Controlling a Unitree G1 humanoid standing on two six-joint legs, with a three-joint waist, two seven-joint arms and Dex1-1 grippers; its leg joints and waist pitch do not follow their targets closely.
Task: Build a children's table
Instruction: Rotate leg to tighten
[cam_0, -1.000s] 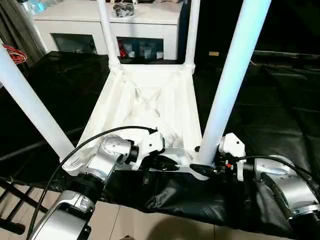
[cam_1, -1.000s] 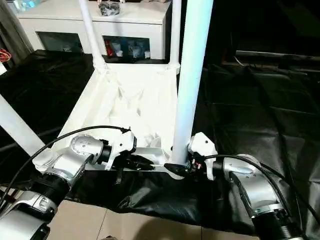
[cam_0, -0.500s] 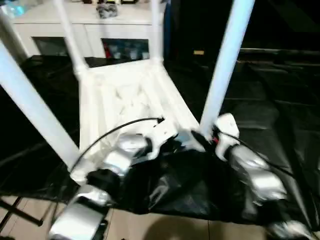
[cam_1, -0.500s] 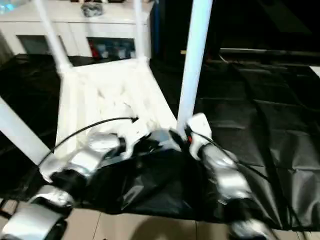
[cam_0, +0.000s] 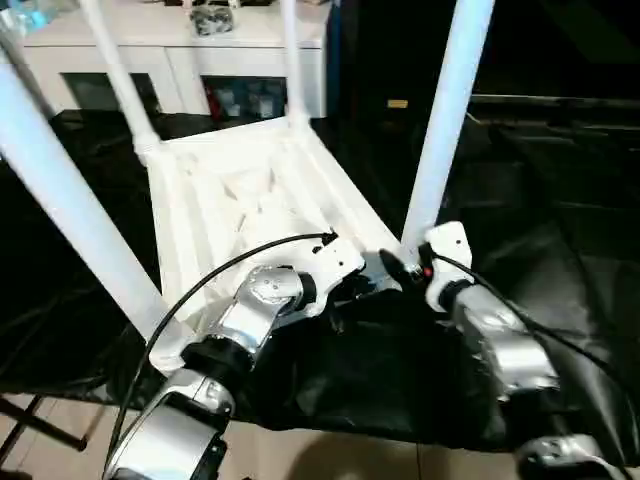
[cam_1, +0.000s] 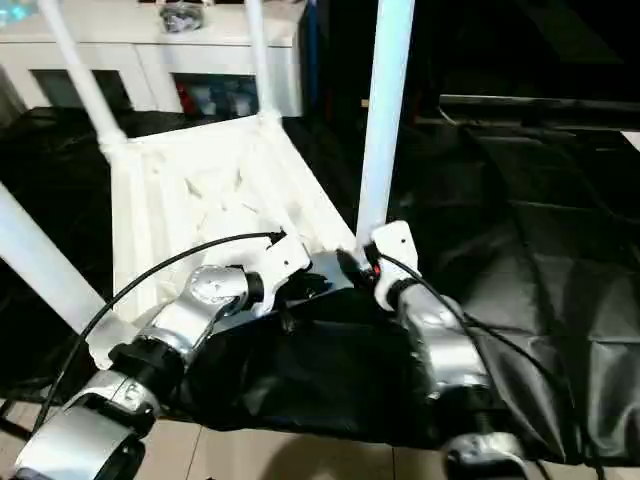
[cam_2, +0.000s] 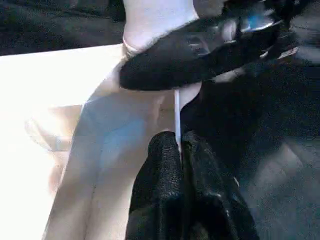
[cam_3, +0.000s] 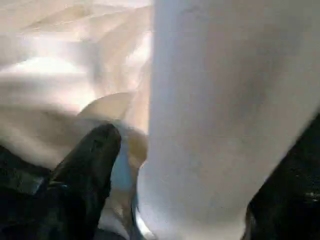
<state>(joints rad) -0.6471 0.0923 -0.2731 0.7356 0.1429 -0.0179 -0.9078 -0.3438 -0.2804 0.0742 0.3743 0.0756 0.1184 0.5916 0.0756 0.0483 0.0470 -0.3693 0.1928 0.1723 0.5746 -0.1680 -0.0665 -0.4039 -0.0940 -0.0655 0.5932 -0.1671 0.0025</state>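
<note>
Black left hand (cam_2: 181, 150) pinching table rim (cam_2: 176, 107)

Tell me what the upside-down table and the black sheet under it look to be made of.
Children's table: looks like moulded white plastic, smooth and slightly glossy; the underside shows cast ribs and its round legs are one seamless white.

Black sheet: probably thin plastic film, since it wrinkles, folds and catches shiny highlights; coated cloth can't be ruled out.
</note>
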